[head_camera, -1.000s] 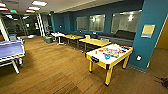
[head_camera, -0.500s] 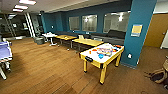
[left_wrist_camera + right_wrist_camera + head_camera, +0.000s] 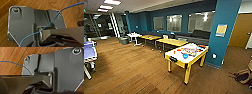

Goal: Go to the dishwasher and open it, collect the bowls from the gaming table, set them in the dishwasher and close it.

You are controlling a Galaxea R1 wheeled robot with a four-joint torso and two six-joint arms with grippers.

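The gaming table [image 3: 177, 57] has a white top and yellow legs, and it stands on the wooden floor [image 3: 134, 72] near a teal pillar. On its top lie colourful game boards [image 3: 191, 51], a blue bowl [image 3: 185, 56] and small orange bowls [image 3: 179, 50]. Behind it stand yellow-topped tables [image 3: 171, 41].
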